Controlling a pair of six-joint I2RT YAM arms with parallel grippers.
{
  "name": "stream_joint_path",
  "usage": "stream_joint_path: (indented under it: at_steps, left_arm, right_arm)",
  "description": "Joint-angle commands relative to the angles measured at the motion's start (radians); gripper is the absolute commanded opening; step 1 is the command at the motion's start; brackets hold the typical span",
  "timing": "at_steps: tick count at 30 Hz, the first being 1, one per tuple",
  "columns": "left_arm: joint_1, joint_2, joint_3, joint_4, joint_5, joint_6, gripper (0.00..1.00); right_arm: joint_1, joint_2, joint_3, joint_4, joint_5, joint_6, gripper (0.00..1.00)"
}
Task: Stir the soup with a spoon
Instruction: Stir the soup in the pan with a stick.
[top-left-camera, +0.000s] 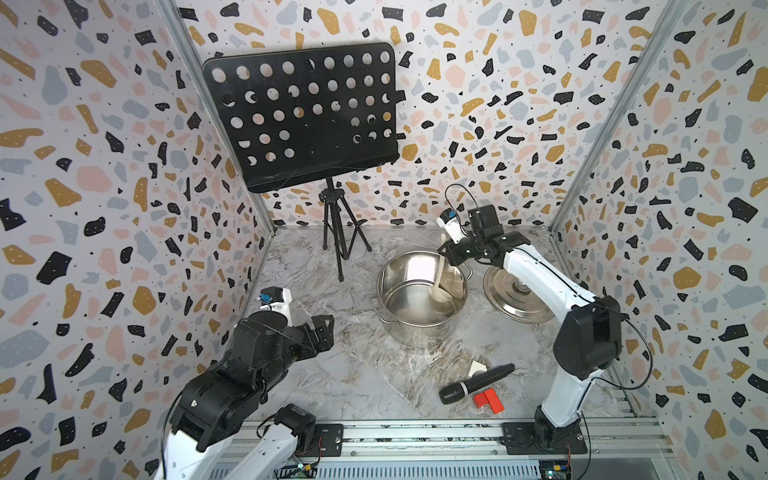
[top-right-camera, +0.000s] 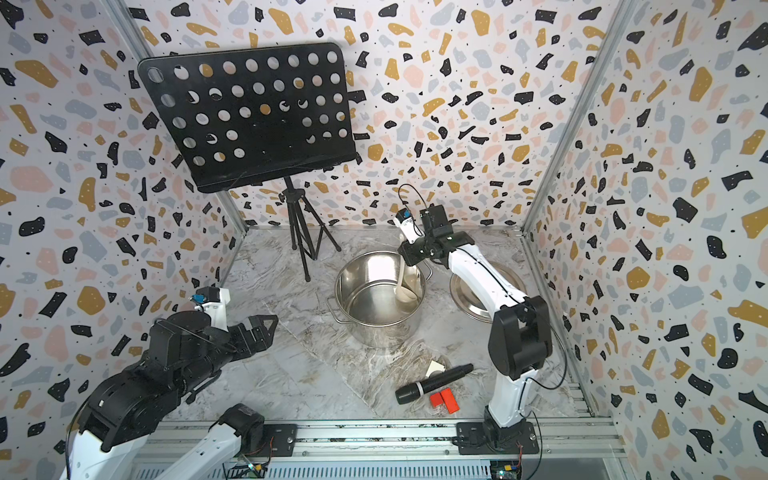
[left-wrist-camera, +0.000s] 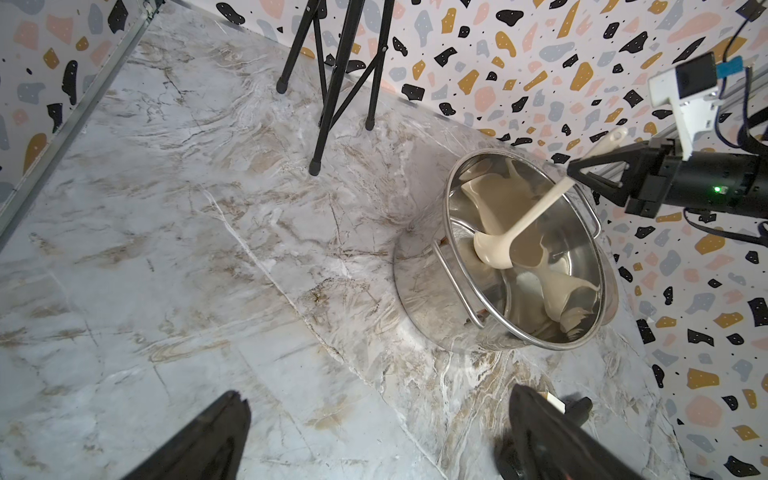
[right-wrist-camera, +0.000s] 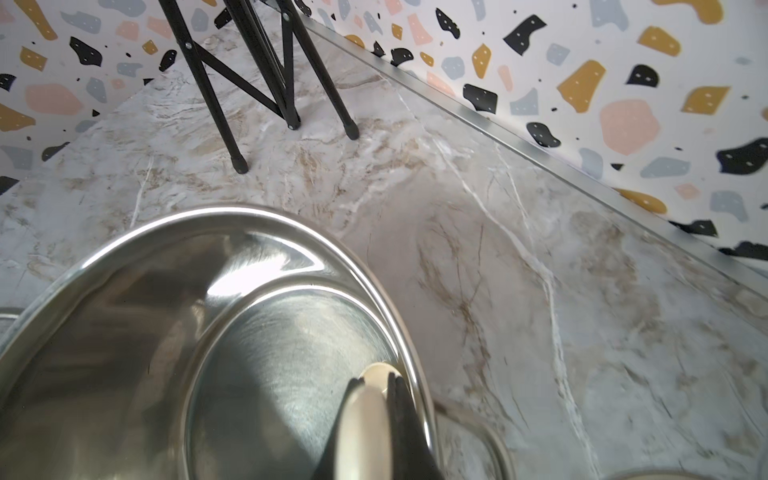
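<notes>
Here the right gripper is clamped on the handle of the spoon, whose bowl sits down inside the pot, toward the back edge of the desk and right of its middle. The left gripper hangs wide open near the desk's left edge, holding nothing, well apart from the pot.

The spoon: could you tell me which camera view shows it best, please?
The left wrist view: the whole spoon shows, bowl down in the pot, handle pinched by the right gripper. In both top views the spoon is small, handle crossed by the gripper. The right wrist view shows only handle between the fingers and part of the bowl beyond them.
</notes>
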Motion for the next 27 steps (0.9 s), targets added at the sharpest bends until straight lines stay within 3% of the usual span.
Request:
stream_joint_path:
  at_steps: [1,7,13,20,27]
  left_arm:
    - [-0.002,0.007,-0.005,0.042,0.010,-0.002,1.00]
    - [-0.001,0.026,-0.015,0.067,0.028,0.001,1.00]
    - [0.000,0.051,-0.019,0.094,0.052,0.004,0.99]
    - [-0.001,0.060,-0.017,0.096,0.066,0.006,0.99]
    - [-0.001,0.047,-0.016,0.062,0.071,0.007,0.99]
  right_arm:
    - [0.000,-0.119,-0.074,-0.021,-0.038,-0.035,0.00]
    - [0.017,-0.257,-0.218,-0.021,-0.143,-0.016,0.00]
    - [0.153,-0.315,-0.261,-0.017,-0.157,-0.056,0.00]
    - [0.325,-0.204,-0.146,-0.003,-0.066,-0.119,0.00]
    - [0.362,-0.008,0.053,0.004,0.002,-0.124,0.00]
